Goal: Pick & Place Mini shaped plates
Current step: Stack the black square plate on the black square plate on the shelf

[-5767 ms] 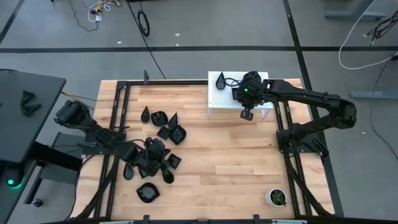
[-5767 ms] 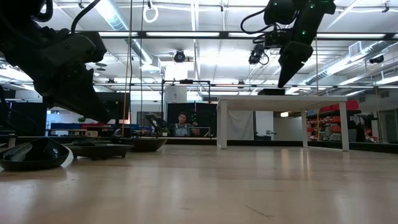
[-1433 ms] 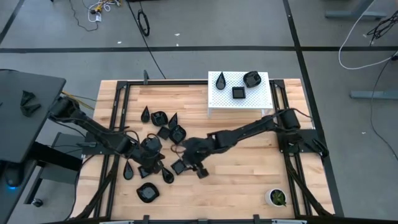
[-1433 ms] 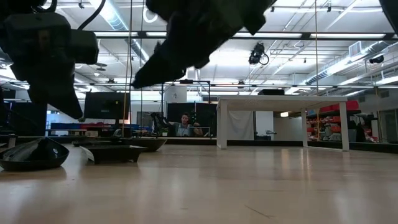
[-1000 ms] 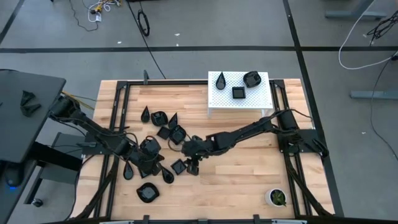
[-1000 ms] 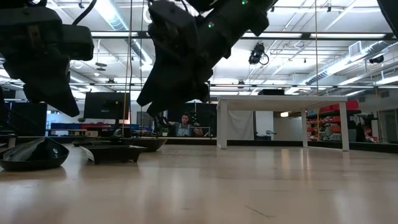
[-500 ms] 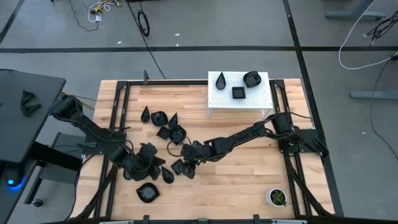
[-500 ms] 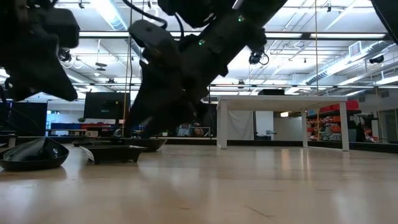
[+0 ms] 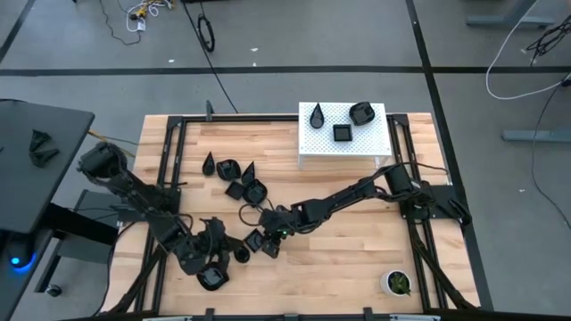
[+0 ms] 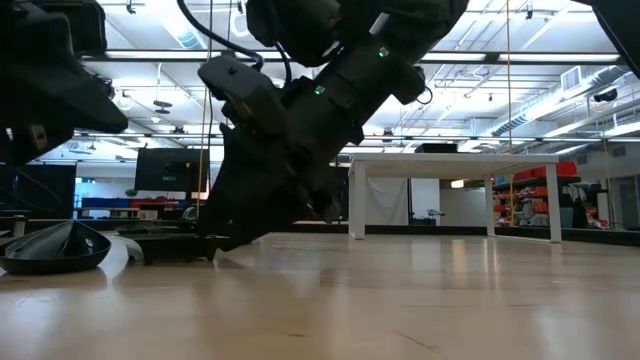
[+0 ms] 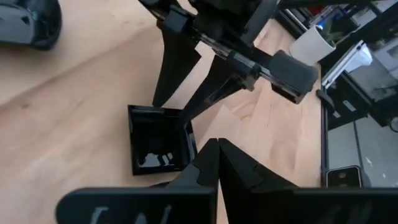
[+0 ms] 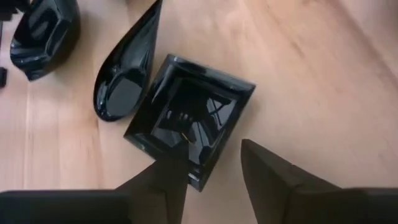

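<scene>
Right jaws (image 12: 211, 171) apart astride square plate (image 12: 189, 127) edge, wrist view only.

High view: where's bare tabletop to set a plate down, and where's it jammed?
Free: the wide wood strip between the white stand and the potted plant. Crowded: the left side, where black mini plates cluster around the right gripper and left gripper.

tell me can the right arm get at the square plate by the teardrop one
Probably yes. The right end effector hangs open right over the square plate, one finger above its edge. The teardrop plate touches only one side, and bare table lies beyond the others.
</scene>
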Controlling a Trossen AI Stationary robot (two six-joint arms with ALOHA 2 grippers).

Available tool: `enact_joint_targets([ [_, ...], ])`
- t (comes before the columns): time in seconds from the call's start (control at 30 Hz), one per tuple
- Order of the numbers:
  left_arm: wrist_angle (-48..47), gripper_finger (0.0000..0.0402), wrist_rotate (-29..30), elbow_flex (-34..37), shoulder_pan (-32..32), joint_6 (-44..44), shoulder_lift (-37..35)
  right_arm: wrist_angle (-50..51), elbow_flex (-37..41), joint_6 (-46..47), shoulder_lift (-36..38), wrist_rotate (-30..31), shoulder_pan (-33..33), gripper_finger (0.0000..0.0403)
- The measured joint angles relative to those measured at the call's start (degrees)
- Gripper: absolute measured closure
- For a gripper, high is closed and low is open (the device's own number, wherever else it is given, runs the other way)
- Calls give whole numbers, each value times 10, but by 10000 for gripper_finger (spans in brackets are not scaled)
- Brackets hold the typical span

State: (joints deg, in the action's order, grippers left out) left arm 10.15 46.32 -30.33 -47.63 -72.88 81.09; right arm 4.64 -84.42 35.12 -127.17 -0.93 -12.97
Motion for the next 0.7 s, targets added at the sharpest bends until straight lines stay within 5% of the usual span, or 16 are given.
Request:
enact_joint_targets([
  [0.47, 27, 392, -22, 0, -2, -10, 32, -19, 1, -28, 2, -2, -1, 390],
  [0.7, 25, 392, -45, 0, -1, 27, 20, 36, 1, -67, 43, -8, 19, 399],
])
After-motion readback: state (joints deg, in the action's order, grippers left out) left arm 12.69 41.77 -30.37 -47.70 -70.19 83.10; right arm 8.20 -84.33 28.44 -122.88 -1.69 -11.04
